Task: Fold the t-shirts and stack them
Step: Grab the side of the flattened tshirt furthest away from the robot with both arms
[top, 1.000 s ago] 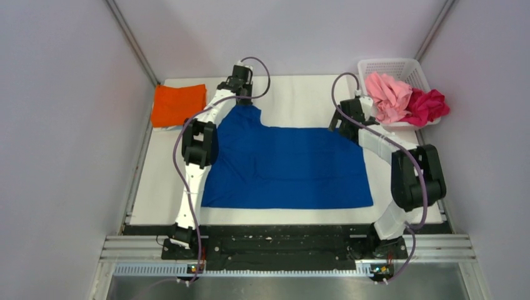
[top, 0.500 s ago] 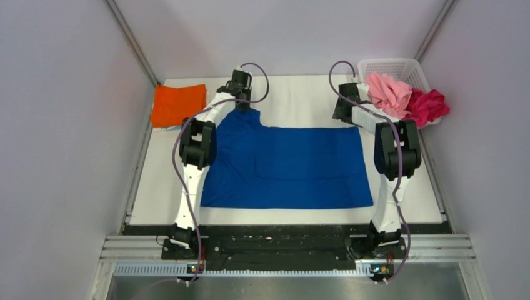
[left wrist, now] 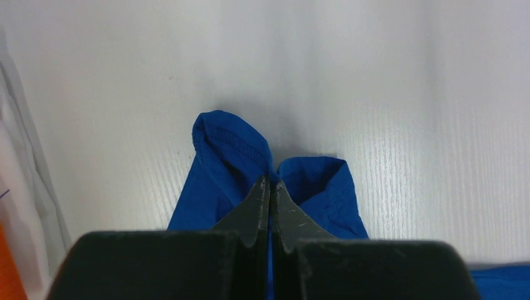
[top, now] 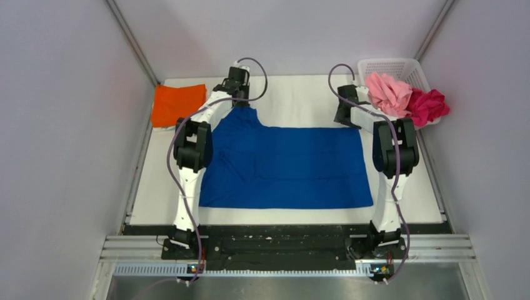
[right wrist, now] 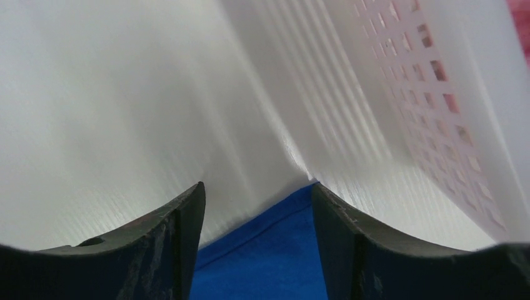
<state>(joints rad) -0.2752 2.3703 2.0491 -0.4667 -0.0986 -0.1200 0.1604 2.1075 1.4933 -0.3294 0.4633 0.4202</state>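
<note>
Basket (right wrist: 431,87) just beside spread right end effector (right wrist: 257,187).

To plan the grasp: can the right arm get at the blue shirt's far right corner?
Probably yes. The right gripper is open right over that corner of the blue shirt, and nothing covers it. The white basket stands close beside and may crowd one finger.

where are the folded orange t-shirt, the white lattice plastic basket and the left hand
folded orange t-shirt (top: 178,105), top view, middle of cloth
white lattice plastic basket (right wrist: 431,81), right wrist view, perforated side wall
left hand (left wrist: 270,182), left wrist view, between shut tips pinching royal blue t-shirt (left wrist: 228,147)
</note>
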